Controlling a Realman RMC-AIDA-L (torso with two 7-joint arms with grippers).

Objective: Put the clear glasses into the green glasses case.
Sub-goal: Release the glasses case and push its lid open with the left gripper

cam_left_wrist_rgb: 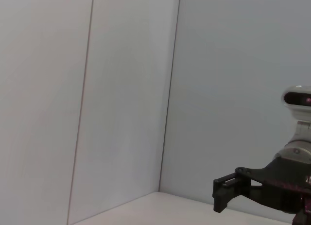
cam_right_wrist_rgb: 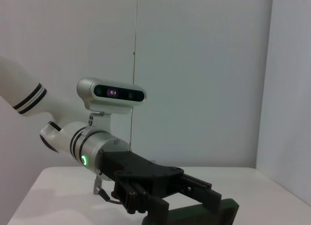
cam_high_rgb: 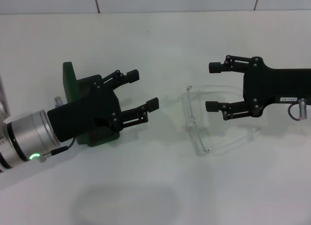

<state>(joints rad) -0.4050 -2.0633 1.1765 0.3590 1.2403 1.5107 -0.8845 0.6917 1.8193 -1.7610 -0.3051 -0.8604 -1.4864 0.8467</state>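
Observation:
The clear glasses (cam_high_rgb: 197,123) lie unfolded on the white table between the two arms, lens bar toward the left, thin arms reaching right. My right gripper (cam_high_rgb: 212,87) hovers open just right of them, its fingers spread over the clear arms without touching that I can see. The green glasses case (cam_high_rgb: 73,84) sits at the left, mostly hidden under my left gripper (cam_high_rgb: 145,90), which is open and held above it, fingers pointing at the glasses. In the right wrist view the case (cam_right_wrist_rgb: 214,213) shows beneath the left gripper (cam_right_wrist_rgb: 204,193). The left wrist view catches the right gripper (cam_left_wrist_rgb: 224,191) far off.
A white table (cam_high_rgb: 160,186) spreads all around, with a white panelled wall (cam_high_rgb: 175,1) along the far edge. The left arm's silver wrist with a green light (cam_high_rgb: 29,137) comes in from the lower left.

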